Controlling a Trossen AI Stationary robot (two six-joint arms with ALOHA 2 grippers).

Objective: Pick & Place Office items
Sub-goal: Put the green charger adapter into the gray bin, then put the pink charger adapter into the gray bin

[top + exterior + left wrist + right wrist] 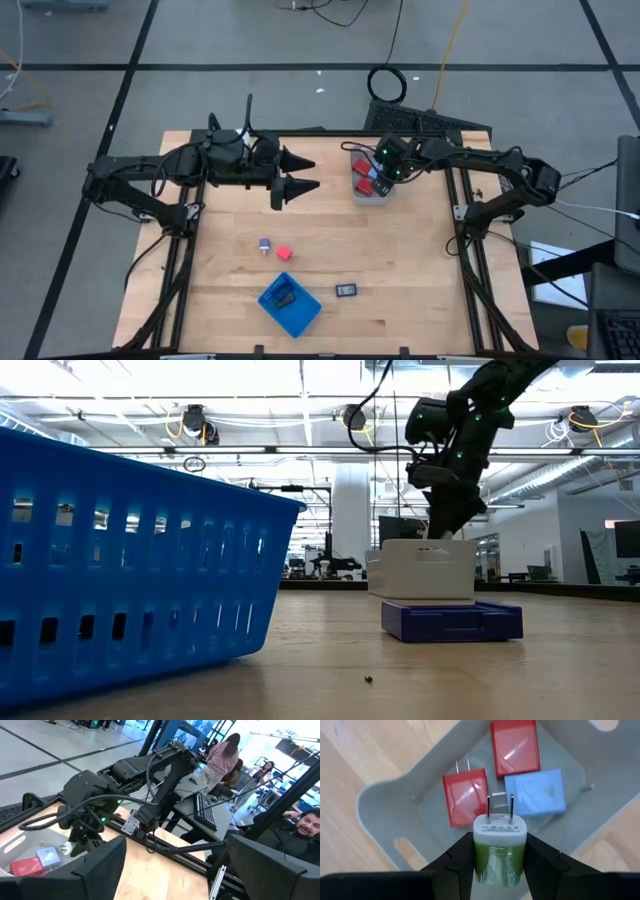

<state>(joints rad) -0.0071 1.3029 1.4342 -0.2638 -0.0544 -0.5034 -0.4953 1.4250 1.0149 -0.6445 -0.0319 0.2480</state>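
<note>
Both arms (160, 180) matte black w/ looped black cables; green LEDs glow on right arm's wrist (392, 160); fingers (298, 173) pointed, black.

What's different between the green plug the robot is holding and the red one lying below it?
The green plug is clamped between the right gripper fingers above the grey bin; the red plug lies loose and flat on the bin's floor. The green one has a white face around its prongs; the red one is red all over. Both have two metal prongs.
</note>
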